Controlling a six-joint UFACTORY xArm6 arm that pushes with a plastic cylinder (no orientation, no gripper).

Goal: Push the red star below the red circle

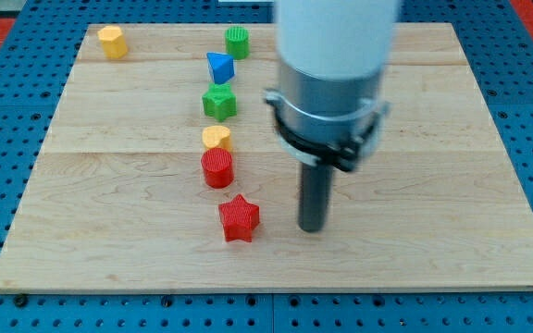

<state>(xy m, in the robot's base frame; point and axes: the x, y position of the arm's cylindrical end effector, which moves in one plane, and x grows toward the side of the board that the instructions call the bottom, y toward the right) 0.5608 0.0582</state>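
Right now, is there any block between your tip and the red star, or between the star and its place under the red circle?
Nothing visible stands in the way. My tip is to the view's right of the red star, with bare board between them. The star already lies just below the red circle, slightly toward the view's right, with no block between them.

On the wooden board [452,185], my tip [313,228] stands at three o'clock of the red star [240,219], near it but apart. The red circle [217,169] lies just beside the star, at eleven o'clock. From the circle a column runs toward twelve o'clock: a yellow block [216,138] just beside it, then the green star [219,101], the blue triangle [218,67] and the green circle [237,42]. A second yellow block [111,42] sits alone in the board's ten o'clock corner.
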